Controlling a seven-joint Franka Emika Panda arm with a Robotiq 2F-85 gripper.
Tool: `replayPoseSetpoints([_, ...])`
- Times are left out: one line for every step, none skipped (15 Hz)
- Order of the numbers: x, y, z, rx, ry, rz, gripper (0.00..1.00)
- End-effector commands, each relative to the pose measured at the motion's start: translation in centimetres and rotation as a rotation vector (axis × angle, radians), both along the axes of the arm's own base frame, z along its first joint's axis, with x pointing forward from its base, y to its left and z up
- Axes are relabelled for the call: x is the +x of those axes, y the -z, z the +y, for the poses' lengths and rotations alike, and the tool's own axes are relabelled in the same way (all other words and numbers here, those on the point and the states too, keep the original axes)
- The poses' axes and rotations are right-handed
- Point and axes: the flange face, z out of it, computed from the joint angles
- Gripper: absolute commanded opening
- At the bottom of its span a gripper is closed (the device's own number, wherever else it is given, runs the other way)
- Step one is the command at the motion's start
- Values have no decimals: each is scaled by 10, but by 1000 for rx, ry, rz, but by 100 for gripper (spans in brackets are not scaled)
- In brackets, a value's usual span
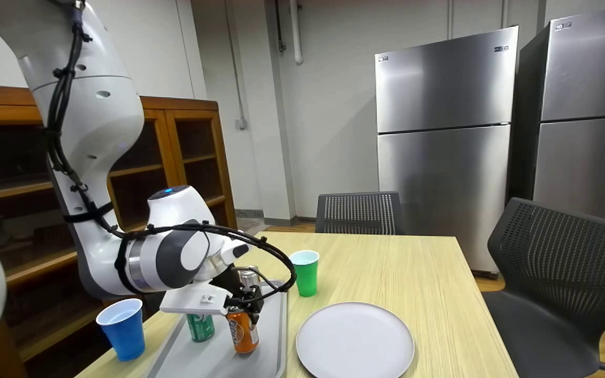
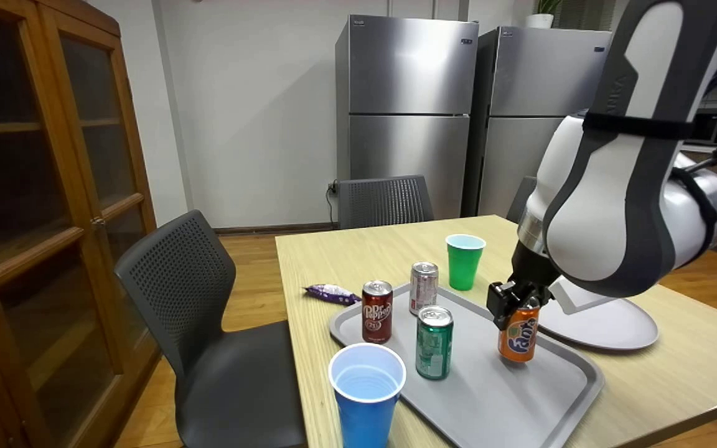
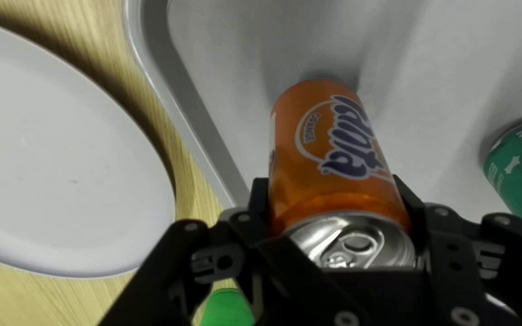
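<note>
The end effector [image 3: 331,190] grips the orange can [image 2: 518,336] by its sides, probably best. It looks slick, dentable.

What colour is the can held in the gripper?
The can is orange with dark blue lettering; it shows best in the wrist view.

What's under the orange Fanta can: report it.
Below the orange can lies the grey tray, shadowed beside the can's base. The patch directly beneath is covered; I can't tell whether they touch.
</note>
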Motion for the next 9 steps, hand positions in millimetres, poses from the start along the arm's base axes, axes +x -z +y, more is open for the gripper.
replayPoseSetpoints([1, -3, -3, -1, -31, -25, 88])
replayPoseSetpoints([0, -3, -3, 0, -34, -25, 89])
replayPoseSetpoints([1, -5, -4, 2, -36, -27, 94])
replayPoseSetpoints([1, -6, -5, 2, -40, -31, 99])
replayPoseSetpoints([1, -8, -6, 1, -45, -33, 100])
replayPoseSetpoints([3, -11, -6, 0, -50, -37, 100])
replayPoseSetpoints([3, -14, -7, 0, -57, -40, 100])
replayPoseSetpoints([5, -19, -7, 4, -61, -46, 100])
replayPoseSetpoints([6, -23, -7, 4, -67, -53, 100])
